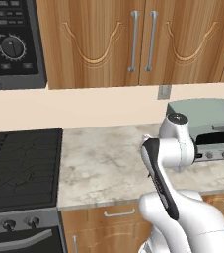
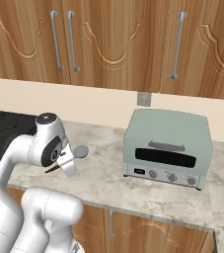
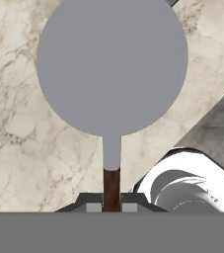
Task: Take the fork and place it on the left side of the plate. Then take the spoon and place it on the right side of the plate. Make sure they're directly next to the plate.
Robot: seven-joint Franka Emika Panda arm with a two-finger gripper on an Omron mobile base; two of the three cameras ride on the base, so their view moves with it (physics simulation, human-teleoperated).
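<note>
My gripper [image 3: 111, 205] is shut on the spoon [image 3: 112, 74], with the dark brown handle pinched between the two fingertips [image 3: 91, 203]. The spoon's round grey bowl points away from the hand and hangs over the marble counter [image 3: 15, 128]. In the right base view the spoon [image 2: 80, 151] juts out beside the arm's wrist, above the counter's front part, and the gripper [image 2: 64, 164] sits low against the arm. The plate and the fork are out of view.
A pale green toaster oven [image 2: 168, 148] stands on the counter to the right, against the wall. A black stove [image 1: 19, 168] lies to the left, under a microwave [image 1: 10, 39]. Wooden wall cabinets [image 1: 133, 39] hang above. The counter's front edge [image 2: 133, 205] runs near the arm.
</note>
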